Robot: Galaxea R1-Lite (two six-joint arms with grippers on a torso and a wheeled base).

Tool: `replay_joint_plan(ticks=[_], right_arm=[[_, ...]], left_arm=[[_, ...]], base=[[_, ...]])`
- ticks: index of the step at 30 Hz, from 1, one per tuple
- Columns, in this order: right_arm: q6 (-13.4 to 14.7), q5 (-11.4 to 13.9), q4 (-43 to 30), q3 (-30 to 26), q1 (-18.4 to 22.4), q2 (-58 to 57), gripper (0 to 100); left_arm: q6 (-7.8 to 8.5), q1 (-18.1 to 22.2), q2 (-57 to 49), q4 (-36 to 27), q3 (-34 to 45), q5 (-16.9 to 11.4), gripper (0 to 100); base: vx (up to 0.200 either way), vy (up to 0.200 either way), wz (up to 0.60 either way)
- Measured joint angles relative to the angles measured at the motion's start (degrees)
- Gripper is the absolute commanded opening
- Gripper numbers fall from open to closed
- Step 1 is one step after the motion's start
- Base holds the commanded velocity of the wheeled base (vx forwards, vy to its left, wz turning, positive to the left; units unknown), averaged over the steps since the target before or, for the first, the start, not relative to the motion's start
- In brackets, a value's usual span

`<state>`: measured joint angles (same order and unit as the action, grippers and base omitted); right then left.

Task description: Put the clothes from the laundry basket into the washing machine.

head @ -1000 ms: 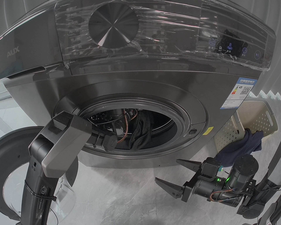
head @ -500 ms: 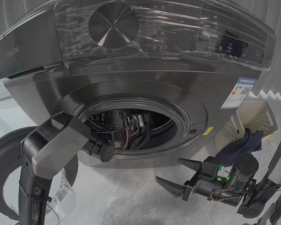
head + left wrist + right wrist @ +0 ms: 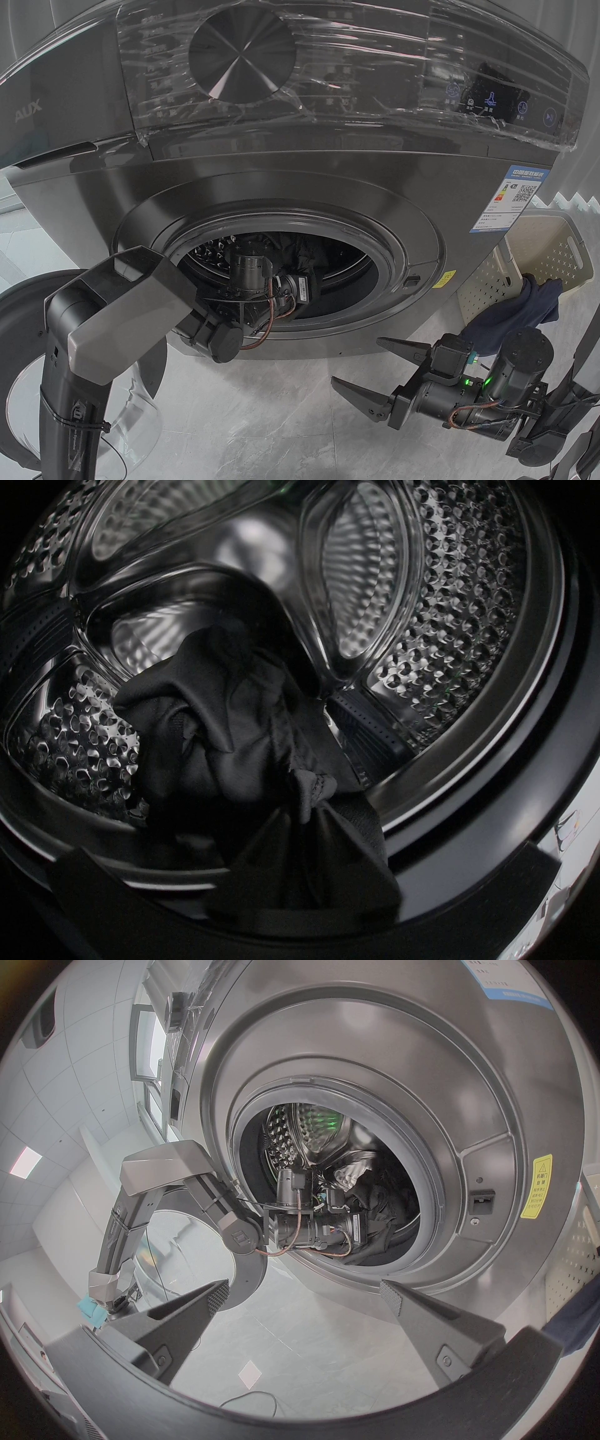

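The grey washing machine (image 3: 300,181) stands with its round opening uncovered. A black garment (image 3: 237,730) lies bunched in the steel drum (image 3: 450,617), one end draped over the front lip. My left arm reaches into the opening, and its gripper (image 3: 303,855) is closing on a fold of that garment. The black garment (image 3: 381,1204) shows behind the left wrist (image 3: 312,1229). My right gripper (image 3: 355,362) hangs open over the floor, below and to the right of the opening, holding nothing. A dark blue garment (image 3: 512,312) hangs over the rim of the beige laundry basket (image 3: 556,244).
The machine's door (image 3: 19,350) is swung open at the far left, behind my left arm. The basket stands against the machine's right side. Grey tiled floor (image 3: 262,406) lies in front of the machine, below both arms.
The left wrist has drawn back and down toward the opening's front edge. The black garment that hung in the opening now lies inside the drum. The right arm has stayed put.
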<state>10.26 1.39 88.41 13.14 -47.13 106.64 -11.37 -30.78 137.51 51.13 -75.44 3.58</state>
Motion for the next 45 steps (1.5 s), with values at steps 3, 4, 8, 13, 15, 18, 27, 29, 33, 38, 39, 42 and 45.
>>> replay_joint_plan(ticks=[3,4,8,13,15,18,27,29,33,38,39,42,45], right_arm=[[0.0,0.0,0.0,0.02,-0.06,0.0,100],[0.0,0.0,-0.02,0.05,-0.09,0.0,100],[0.0,-0.02,-0.02,0.13,-0.16,-0.02,100],[0.0,0.0,-0.02,0.3,-0.17,-0.02,100],[0.0,0.0,-0.02,0.33,-0.22,-0.02,100],[0.0,0.0,-0.02,0.37,-0.22,-0.02,100],[0.0,0.0,-0.02,0.39,-0.16,-0.04,100],[0.0,0.0,-0.02,0.37,-0.16,-0.09,100],[0.0,0.0,-0.02,0.22,-0.05,-0.24,100],[0.0,0.0,-0.02,-0.02,-0.05,-0.46,100],[0.0,-0.02,-0.02,-0.05,-0.06,-0.5,100],[0.02,0.0,0.0,-0.27,-0.06,-0.66,100],[0.1,0.0,0.02,-0.69,-0.17,-0.91,100]], left_arm=[[0.16,0.91,1.22,-0.15,-2.29,0.29,0],[0.13,1.1,1.41,-0.15,-2.9,0.4,0],[-0.12,1.84,2.4,0.35,-7.42,1.28,0],[-0.88,2.78,4.06,2.52,-15.47,4.07,0],[-1.21,3.08,4.99,3.39,-18.47,5.3,0],[-1.62,3.44,6.53,4.38,-22.08,7.17,0],[-1.87,3.63,8.55,4.64,-23.47,7.57,100],[-2.01,3.45,8.41,4.53,-22.2,7.57,100],[-2.06,2.82,6.86,4.19,-17.83,7.58,100],[0.27,1.13,2.56,4.05,-8.69,7.5,100],[0.89,0.88,1.82,4.13,-7.12,7.41,100],[2.78,-0.3,-1.29,5.1,-0.8,6.95,100],[4.07,-1.79,-4.96,6.42,5.95,6.18,100]], base=[[0.0,0.0,0.0],[0.0,0.0,0.0],[0.0,0.0,0.0],[0.0,0.0,0.0],[0.0,0.0,0.0],[0.0,0.0,0.0],[0.0,0.0,0.0],[0.0,0.0,0.0],[0.0,0.0,0.0],[0.0,0.0,0.0],[0.0,0.0,0.0],[0.0,0.0,0.0],[0.0,0.0,0.0]])
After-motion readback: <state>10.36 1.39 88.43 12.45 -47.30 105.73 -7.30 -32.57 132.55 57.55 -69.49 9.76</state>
